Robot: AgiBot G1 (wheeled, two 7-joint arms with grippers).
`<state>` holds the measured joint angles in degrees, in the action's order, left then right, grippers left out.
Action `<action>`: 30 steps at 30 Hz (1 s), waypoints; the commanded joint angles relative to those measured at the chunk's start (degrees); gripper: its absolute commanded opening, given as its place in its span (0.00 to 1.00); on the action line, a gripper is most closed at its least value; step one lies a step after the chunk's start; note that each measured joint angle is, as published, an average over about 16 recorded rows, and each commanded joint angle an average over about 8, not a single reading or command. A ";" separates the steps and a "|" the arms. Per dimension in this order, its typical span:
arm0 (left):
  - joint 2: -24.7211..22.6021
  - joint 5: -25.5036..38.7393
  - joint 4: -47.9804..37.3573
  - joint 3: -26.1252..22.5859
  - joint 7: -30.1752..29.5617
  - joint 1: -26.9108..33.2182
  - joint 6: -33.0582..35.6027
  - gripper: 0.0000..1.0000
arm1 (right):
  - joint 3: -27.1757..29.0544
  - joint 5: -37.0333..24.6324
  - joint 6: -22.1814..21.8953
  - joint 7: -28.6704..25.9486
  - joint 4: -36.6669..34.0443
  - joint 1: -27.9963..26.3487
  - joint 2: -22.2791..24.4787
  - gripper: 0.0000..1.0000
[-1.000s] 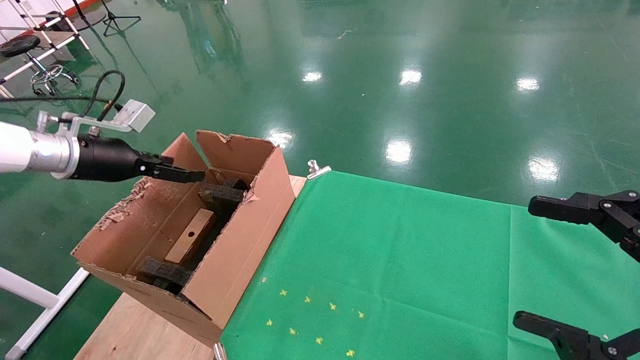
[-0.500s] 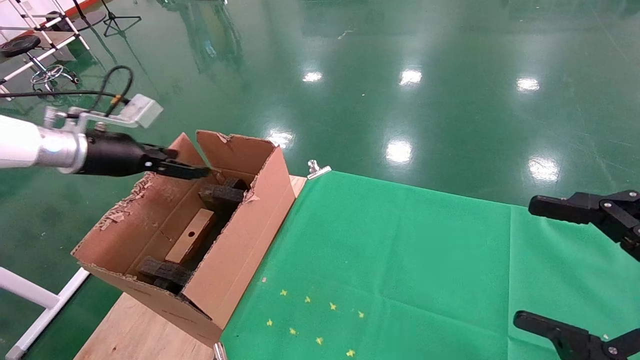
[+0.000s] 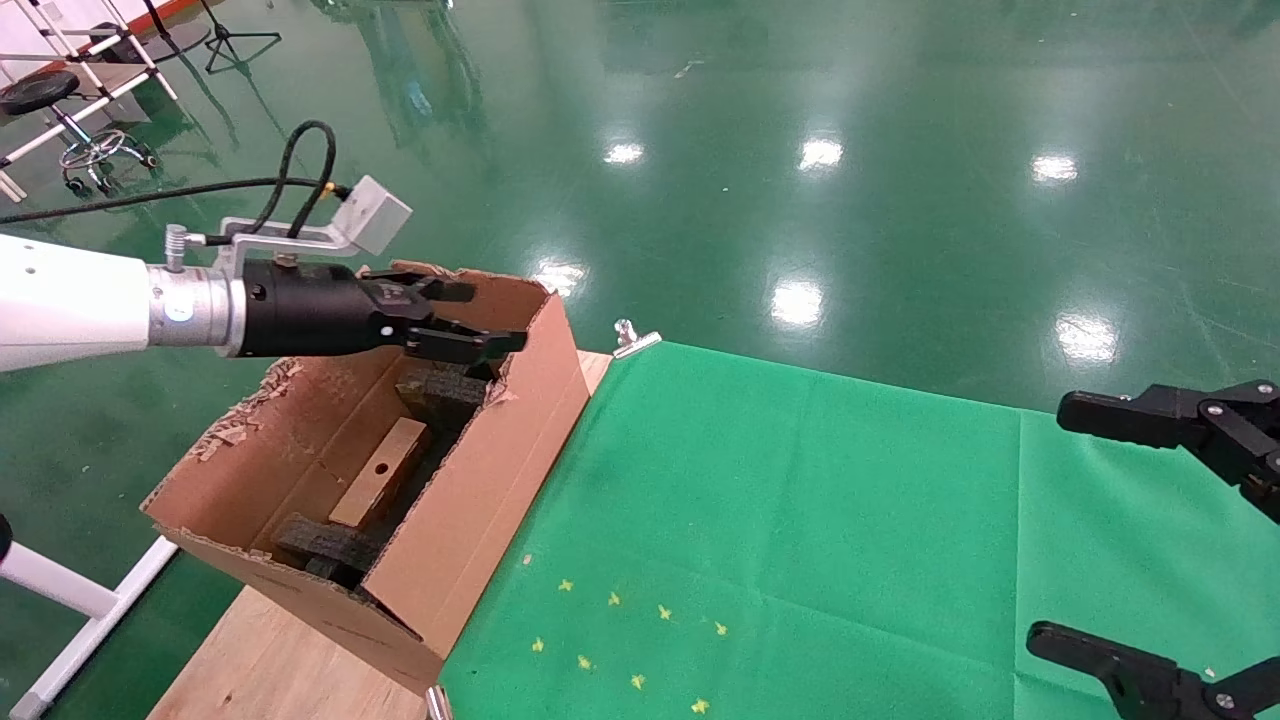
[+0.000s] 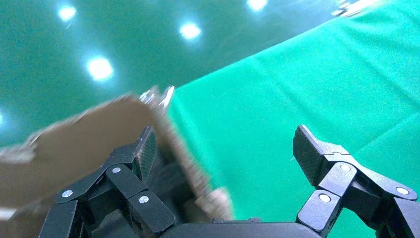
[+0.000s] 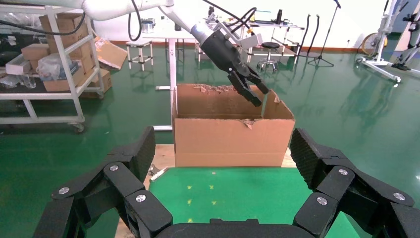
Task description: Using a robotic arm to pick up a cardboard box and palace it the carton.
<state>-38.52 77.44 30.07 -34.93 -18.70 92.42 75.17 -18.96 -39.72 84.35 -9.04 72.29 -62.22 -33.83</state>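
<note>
The left claw (image 3: pixel 470 320) is spread wide and holds nothing. It hovers over the far end of the carton (image 3: pixel 470 500), level with the rim. In the left wrist view its 2 fingers (image 4: pixel 143 153) straddle the carton's ragged wall, one on the inside and one out over the green cloth (image 3: pixel 800 520). Behind the claw come the black body, the silver wrist and the white arm (image 3: pixel 70 300), which reaches in from beyond the bench's left edge. A grey box (image 3: pixel 372 214) on a bracket sits atop the wrist, with a black cable (image 3: pixel 290 160) looping off it.

The cardboard box (image 3: pixel 382 485) lies flat on the carton's floor, about mid-length, well below the claw and apart from it, its round hole facing up. Black foam (image 3: pixel 440 392) lies just beyond it at the far end, and more foam (image 3: pixel 325 545) at the near end.

The carton stands open at the bench's left edge, on bare wood (image 3: pixel 270 660) beside the cloth. A metal clip (image 3: pixel 633 339) pins the cloth's far left corner.

The right claw (image 3: pixel 1150 540) is parked over the bench's right edge, gaping wide and carrying nothing.
</note>
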 commanded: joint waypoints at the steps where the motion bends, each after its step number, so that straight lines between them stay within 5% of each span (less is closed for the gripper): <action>1: 0.18 -1.79 2.19 0.95 0.40 -1.55 0.53 1.00 | 0.00 0.00 0.00 0.00 0.00 0.00 0.00 1.00; 30: 2.72 -27.64 33.79 14.68 6.18 -23.96 8.17 1.00 | -0.03 0.02 -0.01 0.01 0.00 -0.01 0.01 1.00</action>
<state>-35.80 49.83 63.84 -20.25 -12.53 68.47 83.34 -18.99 -39.70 84.34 -9.03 72.29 -62.22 -33.82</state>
